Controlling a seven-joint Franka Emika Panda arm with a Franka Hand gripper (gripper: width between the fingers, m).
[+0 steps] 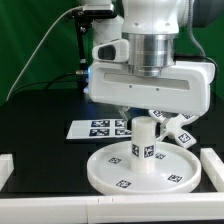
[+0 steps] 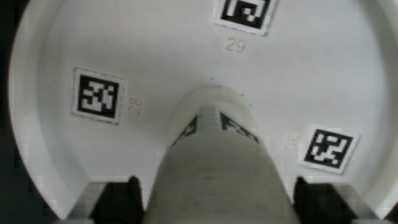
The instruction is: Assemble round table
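The large round disc (image 1: 120,172) lies flat near the table's front, with tags on its face. The short cylinder leg (image 1: 145,140) stands upright at its middle. My gripper (image 1: 145,118) hangs straight over the leg. In the wrist view the leg (image 2: 222,150) fills the space between the two dark fingers (image 2: 121,197), which sit tight against its sides, so the gripper is shut on it. The disc (image 2: 160,60) spreads out beneath. The cross-shaped base (image 1: 183,130) lies behind the disc on the exterior view's right, partly hidden by the hand.
The marker board (image 1: 98,127) lies flat behind the disc on the exterior view's left. White rails (image 1: 213,165) stand at the table's right and front left (image 1: 5,170). A green backdrop closes the far side.
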